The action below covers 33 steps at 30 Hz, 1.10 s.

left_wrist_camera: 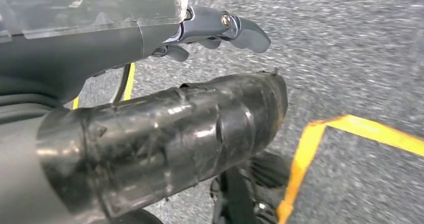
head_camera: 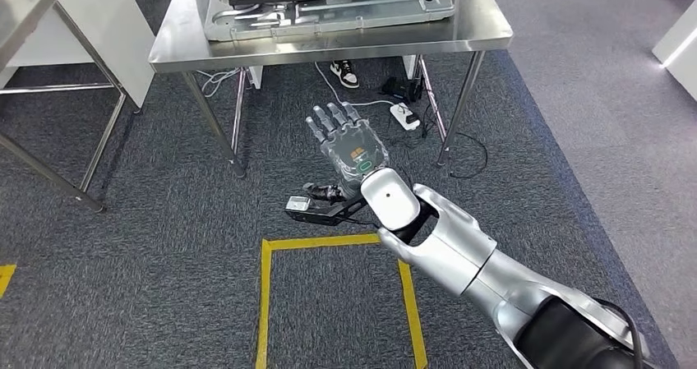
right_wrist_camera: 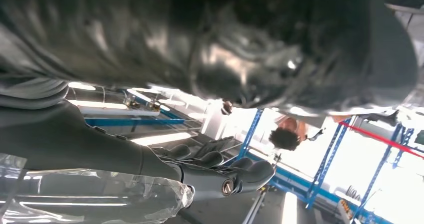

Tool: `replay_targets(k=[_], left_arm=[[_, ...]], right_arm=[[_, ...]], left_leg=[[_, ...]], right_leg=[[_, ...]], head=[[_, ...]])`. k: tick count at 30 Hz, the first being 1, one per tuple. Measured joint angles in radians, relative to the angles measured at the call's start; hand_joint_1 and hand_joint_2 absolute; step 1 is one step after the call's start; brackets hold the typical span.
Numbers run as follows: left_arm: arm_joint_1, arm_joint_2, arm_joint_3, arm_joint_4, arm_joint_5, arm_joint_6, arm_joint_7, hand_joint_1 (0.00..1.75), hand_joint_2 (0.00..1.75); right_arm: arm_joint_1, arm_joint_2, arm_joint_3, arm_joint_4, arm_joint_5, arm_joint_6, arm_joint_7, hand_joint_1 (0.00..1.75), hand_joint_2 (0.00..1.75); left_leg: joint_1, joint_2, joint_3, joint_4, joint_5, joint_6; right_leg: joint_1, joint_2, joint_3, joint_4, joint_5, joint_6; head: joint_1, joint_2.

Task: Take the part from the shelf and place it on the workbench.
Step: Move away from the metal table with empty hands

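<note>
Reaching forward over the grey carpet, the right hand (head_camera: pixel 349 139) is spread flat, fingers apart, holding nothing. The left hand (left_wrist_camera: pixel 150 39) grips nothing too. The part (head_camera: pixel 329 3) lies on the steel worktop (head_camera: pixel 181 44).

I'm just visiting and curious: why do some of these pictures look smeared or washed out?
Head view: sharp, evenly lit, mild glare on the steel workbench. Left wrist view: carpet streaked with motion blur. Right wrist view: bright background washed out, the close thumb a dark blur.
</note>
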Motion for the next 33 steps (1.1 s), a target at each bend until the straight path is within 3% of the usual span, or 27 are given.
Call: replay_targets(k=[1, 2, 4, 5, 7, 8, 9, 12, 13, 15, 16, 18, 20, 22, 25, 28, 32, 33], left_arm=[[0.0, 0.0, 0.0, 0.0, 0.0, 0.0, 0.0, 0.0, 0.0], [-0.001, 0.0, 0.0, 0.0, 0.0, 0.0, 0.0, 0.0, 0.0], [-0.005, 0.001, 0.001, 0.0, 0.0, 0.0, 0.0, 0.0, 0.0], [-0.008, 0.002, 0.002, 0.0, 0.0, 0.0, 0.0, 0.0, 0.0], [-0.01, 0.001, 0.006, 0.0, 0.0, 0.001, 0.001, 0.0, 0.0], [-0.011, 0.001, 0.008, 0.0, 0.0, 0.001, 0.002, 0.0, 0.0], [-0.01, 0.0, 0.01, 0.0, 0.0, 0.002, 0.002, 0.0, 0.0], [-0.004, -0.001, 0.014, 0.0, 0.0, 0.003, 0.0, 0.0, 1.31], [-0.003, -0.001, 0.016, 0.0, 0.0, 0.003, -0.002, 0.0, 1.75], [-0.002, -0.001, 0.02, 0.0, 0.0, 0.003, -0.003, 0.0, 1.75], [-0.002, -0.001, 0.023, 0.0, 0.0, 0.003, -0.003, 0.0, 1.75], [-0.001, -0.001, 0.028, 0.0, 0.0, 0.003, -0.004, 0.0, 1.75], [-0.001, -0.002, 0.033, 0.0, -0.001, 0.006, -0.004, 0.0, 1.75], [0.0, -0.002, 0.038, 0.0, -0.001, 0.01, -0.004, 0.0, 1.75], [0.002, -0.005, 0.045, 0.0, 0.0, 0.013, 0.003, 0.0, 1.75], [0.003, -0.009, 0.056, 0.0, 0.0, 0.023, 0.03, 0.0, 1.75], [0.005, -0.009, 0.063, 0.0, 0.0, 0.03, 0.015, 0.0, 0.0], [0.006, -0.009, 0.066, 0.0, 0.0, 0.025, 0.004, 0.0, 0.0]], right_arm=[[0.001, 0.0, 0.0, 0.0, 0.0, 0.0, -0.001, 0.0, 0.0], [0.001, 0.0, 0.0, 0.0, -0.001, -0.001, -0.001, 0.0, 0.0], [-0.001, 0.0, 0.0, 0.0, -0.001, -0.002, -0.002, 0.0, 0.0], [-0.003, 0.001, 0.0, 0.0, -0.002, -0.002, -0.002, 0.0, 0.0], [-0.003, 0.0, 0.0, 0.001, -0.003, -0.003, -0.002, 0.0, 0.0], [-0.002, 0.0, 0.0, 0.002, -0.003, -0.003, -0.002, 0.0, 0.0], [-0.001, 0.0, 0.0, 0.002, -0.004, -0.004, -0.002, 0.0, 0.0], [0.001, -0.001, 0.0, 0.004, -0.006, -0.005, -0.001, 0.0, 0.0], [0.003, -0.002, 0.0, 0.004, -0.006, -0.005, -0.001, 0.0, 0.44], [0.007, -0.003, 0.0, 0.006, -0.007, -0.007, -0.001, 0.0, 1.31], [0.009, -0.003, 0.0, 0.007, -0.008, -0.008, 0.0, 0.0, 1.75], [0.008, -0.003, 0.0, 0.007, -0.009, -0.012, 0.002, 0.0, 1.75], [0.006, -0.002, 0.0, 0.005, -0.01, -0.015, 0.006, 0.0, 1.75], [0.007, -0.002, 0.0, 0.005, -0.009, -0.018, 0.01, 0.0, 1.75], [0.009, -0.003, 0.0, 0.005, -0.011, -0.021, 0.026, 0.0, 1.75], [0.011, -0.002, -0.001, 0.009, -0.017, -0.033, 0.058, 0.0, 1.75], [0.022, 0.001, -0.01, 0.021, -0.019, -0.061, 0.082, 0.0, 0.0], [0.028, 0.001, -0.016, 0.024, -0.024, -0.065, 0.082, 0.0, 0.0]], left_leg=[[-0.005, 0.0, 0.042, -0.031, 0.026, 0.007], [-0.011, -0.001, 0.1, -0.092, 0.032, 0.014], [-0.021, -0.002, 0.22, -0.25, -0.006, 0.024], [-0.024, -0.003, 0.255, -0.304, -0.027, 0.026], [-0.024, -0.003, 0.261, -0.341, -0.032, 0.033], [-0.022, -0.002, 0.253, -0.343, -0.023, 0.038], [-0.019, 0.0, 0.244, -0.345, -0.013, 0.046], [-0.018, 0.006, 0.212, -0.344, 0.017, 0.061], [-0.018, 0.007, 0.198, -0.341, 0.027, 0.062], [-0.018, 0.006, 0.168, -0.333, 0.044, 0.06], [-0.018, 0.006, 0.153, -0.327, 0.051, 0.057], [-0.019, 0.005, 0.131, -0.314, 0.06, 0.05], [-0.021, 0.005, 0.119, -0.304, 0.067, 0.039], [-0.02, 0.006, 0.113, -0.301, 0.064, 0.034], [-0.02, 0.005, 0.111, -0.306, 0.056, 0.045], [-0.017, 0.004, 0.113, -0.314, 0.082, 0.035], [-0.016, 0.004, 0.114, -0.318, 0.092, 0.028], [-0.016, 0.003, 0.114, -0.318, 0.093, 0.027]], right_leg=[[0.001, 0.0, -0.016, 0.001, 0.012, 0.001], [0.003, 0.0, -0.029, 0.003, 0.022, 0.002], [0.005, 0.0, -0.045, 0.006, 0.042, 0.008], [0.006, -0.002, -0.05, 0.005, 0.053, 0.012], [0.006, -0.004, -0.06, 0.003, 0.07, 0.022], [0.006, -0.003, -0.067, 0.009, 0.06, 0.027], [0.005, -0.001, -0.077, 0.031, 0.032, 0.032], [0.0, 0.001, -0.126, 0.193, -0.099, 0.045], [-0.002, 0.001, -0.138, 0.249, -0.113, 0.048], [-0.007, 0.001, -0.125, 0.286, -0.078, 0.051], [-0.008, 0.001, -0.092, 0.253, -0.05, 0.05], [-0.008, 0.001, 0.006, 0.127, -0.039, 0.044], [-0.003, 0.001, 0.07, 0.03, -0.065, 0.035], [-0.001, 0.002, 0.077, 0.006, -0.072, 0.03], [0.002, 0.003, 0.075, 0.0, -0.067, 0.026], [0.005, 0.003, 0.071, 0.0, -0.06, 0.016], [0.006, 0.003, 0.069, 0.001, -0.056, 0.013], [0.006, 0.003, 0.069, 0.001, -0.056, 0.013]], head=[[0.0, 0.0], [0.0, 0.0], [0.001, 0.0], [0.0, 0.0], [0.001, 0.0], [0.001, 0.0], [0.003, 0.0], [0.006, 0.0], [0.007, 0.0], [0.007, 0.0], [0.007, 0.0], [0.006, 0.0], [0.005, 0.0], [0.004, 0.0], [0.004, 0.0], [0.004, 0.0], [0.004, 0.0], [0.004, 0.0]])
